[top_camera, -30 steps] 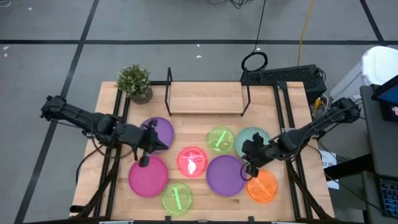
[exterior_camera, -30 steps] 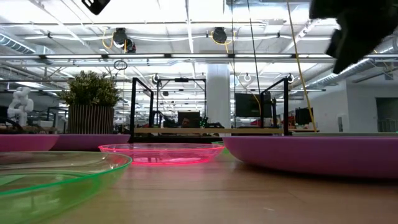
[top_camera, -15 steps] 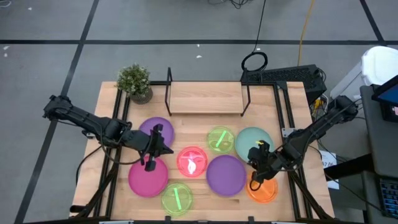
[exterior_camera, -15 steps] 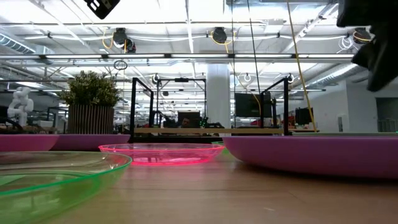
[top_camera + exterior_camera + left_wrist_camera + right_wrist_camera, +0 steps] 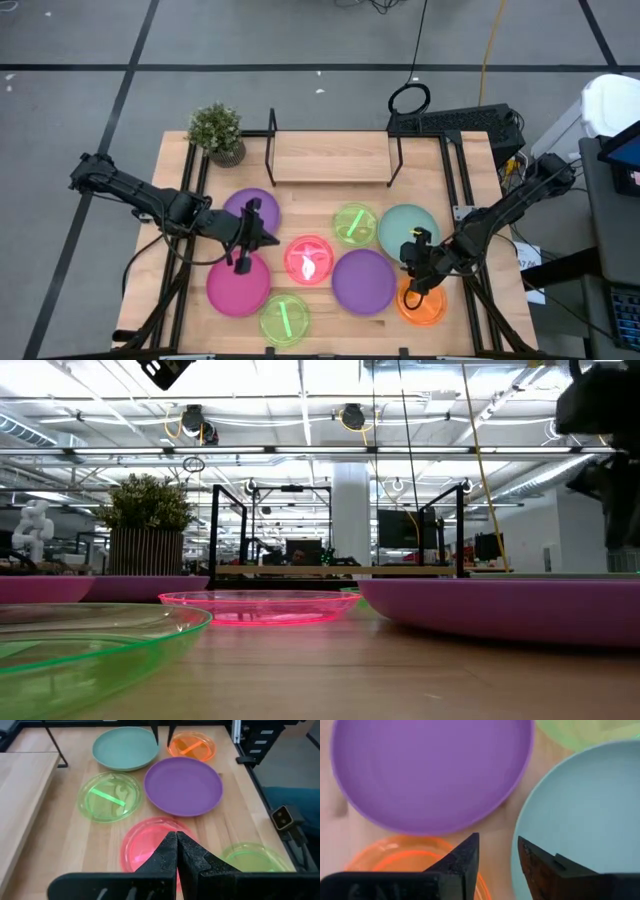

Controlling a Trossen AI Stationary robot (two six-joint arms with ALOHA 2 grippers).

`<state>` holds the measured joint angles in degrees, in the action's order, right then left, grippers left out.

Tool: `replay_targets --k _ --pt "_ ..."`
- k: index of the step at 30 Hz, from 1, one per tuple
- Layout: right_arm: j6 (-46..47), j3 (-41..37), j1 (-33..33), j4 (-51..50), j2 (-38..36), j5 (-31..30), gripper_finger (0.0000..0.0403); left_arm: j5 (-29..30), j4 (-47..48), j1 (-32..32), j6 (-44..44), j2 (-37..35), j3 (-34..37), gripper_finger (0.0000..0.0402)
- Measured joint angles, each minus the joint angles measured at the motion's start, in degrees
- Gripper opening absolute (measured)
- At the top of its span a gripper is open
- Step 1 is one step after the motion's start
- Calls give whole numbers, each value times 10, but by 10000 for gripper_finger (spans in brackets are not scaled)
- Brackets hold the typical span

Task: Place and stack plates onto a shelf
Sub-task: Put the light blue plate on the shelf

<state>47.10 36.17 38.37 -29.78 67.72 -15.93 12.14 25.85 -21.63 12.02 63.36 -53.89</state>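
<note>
1. The shelf sits bare at the top middle; all plates lie below it.
2. The right gripper, fingers a little apart and empty, hangs by the orange plate, lower right.
3. The left gripper, pinched closed and empty, waits center left.
4. I think picking up comes next: go lower, then grab the teal rim.

Probably a robotics lab: ceiling trusses, monitors behind.
</note>
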Motion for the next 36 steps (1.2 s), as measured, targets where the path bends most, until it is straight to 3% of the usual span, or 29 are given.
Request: replay_targets --k 16,20,26,36 --pt "-34 -79 0 19 0 9 118 16 -9 7 -33 0 0 1" --pt "-53 -81 0 21 0 9 90 16 -9 8 -33 0 0 1" --pt "-81 -79 0 24 -1 1 17 16 -9 8 -33 0 0 1" --pt "-88 -18 0 -60 0 4 3 15 -8 8 -32 0 0 1"
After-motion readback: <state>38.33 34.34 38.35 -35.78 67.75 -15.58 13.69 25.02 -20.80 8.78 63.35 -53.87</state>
